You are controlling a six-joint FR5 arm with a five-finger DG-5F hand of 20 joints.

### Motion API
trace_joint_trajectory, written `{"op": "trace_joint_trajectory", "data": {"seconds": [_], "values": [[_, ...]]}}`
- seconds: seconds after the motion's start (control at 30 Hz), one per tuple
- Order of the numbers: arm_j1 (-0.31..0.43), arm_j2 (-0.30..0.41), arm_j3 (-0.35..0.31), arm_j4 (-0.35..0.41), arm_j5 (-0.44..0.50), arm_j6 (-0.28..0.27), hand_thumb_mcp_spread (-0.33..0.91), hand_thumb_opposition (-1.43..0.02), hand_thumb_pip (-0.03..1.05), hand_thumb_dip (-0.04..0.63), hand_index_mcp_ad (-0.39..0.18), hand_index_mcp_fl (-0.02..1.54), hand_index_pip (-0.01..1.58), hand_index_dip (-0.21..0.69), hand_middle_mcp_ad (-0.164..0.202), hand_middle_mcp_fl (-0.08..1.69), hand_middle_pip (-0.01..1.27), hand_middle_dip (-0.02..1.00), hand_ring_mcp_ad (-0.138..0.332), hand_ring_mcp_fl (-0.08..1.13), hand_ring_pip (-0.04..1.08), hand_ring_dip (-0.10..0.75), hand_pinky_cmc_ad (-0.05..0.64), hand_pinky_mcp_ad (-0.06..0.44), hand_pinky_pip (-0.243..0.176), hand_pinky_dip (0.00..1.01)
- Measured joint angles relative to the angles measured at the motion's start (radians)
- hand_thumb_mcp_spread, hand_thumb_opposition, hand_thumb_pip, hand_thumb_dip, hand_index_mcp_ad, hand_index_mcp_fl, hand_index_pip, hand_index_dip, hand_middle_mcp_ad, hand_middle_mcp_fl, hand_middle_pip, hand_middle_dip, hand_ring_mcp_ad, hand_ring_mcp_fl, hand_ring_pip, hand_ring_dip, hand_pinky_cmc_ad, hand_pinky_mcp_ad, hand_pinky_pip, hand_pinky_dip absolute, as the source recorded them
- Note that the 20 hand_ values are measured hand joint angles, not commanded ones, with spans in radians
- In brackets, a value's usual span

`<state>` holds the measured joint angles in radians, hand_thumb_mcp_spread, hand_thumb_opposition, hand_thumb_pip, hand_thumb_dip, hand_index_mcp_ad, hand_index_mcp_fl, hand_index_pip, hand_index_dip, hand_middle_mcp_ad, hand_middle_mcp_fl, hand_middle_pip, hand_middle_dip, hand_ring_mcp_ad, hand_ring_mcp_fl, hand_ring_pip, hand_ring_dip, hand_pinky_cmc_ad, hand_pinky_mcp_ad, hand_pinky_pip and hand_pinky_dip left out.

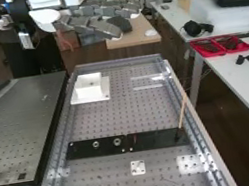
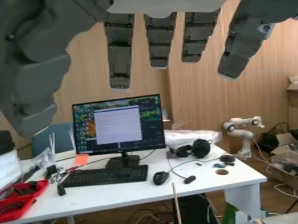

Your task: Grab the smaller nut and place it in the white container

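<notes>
At the top of the high view the dark grey hand [image 1: 94,19] is held high, past the bench's far end, with its fingers extended and nothing in its grasp. The wrist view has the hand [image 2: 158,42] with straight, spread fingers and the thumb off to one side; it is open. Far below it, the white container [image 1: 89,90] stands on a white square base near the bench's far left corner. Low on the bench lies the flat black bar [image 1: 152,140], carrying the larger nut [image 1: 96,144] and the bearing [image 1: 117,141], both apart from the hand.
A thin wooden stick [image 1: 182,108] rises at the bar's right end. Transparent pieces [image 1: 148,82] lie at the far right of the bench, and a small white plate [image 1: 137,168] lies nearer than the bar. Beyond are side tables, red trays [image 1: 219,45] and a monitor [image 2: 120,125].
</notes>
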<state>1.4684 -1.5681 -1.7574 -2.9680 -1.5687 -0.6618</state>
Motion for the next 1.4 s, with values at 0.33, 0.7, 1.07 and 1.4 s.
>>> {"op": "trace_joint_trajectory", "data": {"seconds": [0.33,0.7,1.07,1.4], "values": [[0.003,0.012,-0.002,-0.019,-0.009,0.001,0.14,-0.68,0.68,0.033,-0.134,0.11,0.44,0.082,0.07,0.02,0.14,0.22,0.14,0.0,0.09,0.124,0.386,0.314,-0.075,0.29],[-0.021,0.002,0.01,-0.05,-0.039,-0.005,0.14,-0.68,0.68,0.033,-0.134,0.12,0.15,0.145,0.07,0.02,0.14,0.22,0.14,0.0,0.09,0.124,0.386,0.314,-0.075,0.29],[-0.046,-0.012,0.024,-0.073,-0.104,-0.012,0.14,-0.68,0.68,0.033,-0.134,0.12,0.12,0.169,0.07,0.02,0.14,0.22,0.14,0.0,0.09,0.124,0.386,0.311,-0.075,0.29],[-0.061,-0.013,0.023,-0.072,-0.134,-0.014,0.14,-0.68,0.68,0.033,-0.134,0.11,0.1,0.169,0.07,0.02,0.14,0.22,0.14,0.0,0.09,0.124,0.386,0.314,-0.075,0.29]]}}
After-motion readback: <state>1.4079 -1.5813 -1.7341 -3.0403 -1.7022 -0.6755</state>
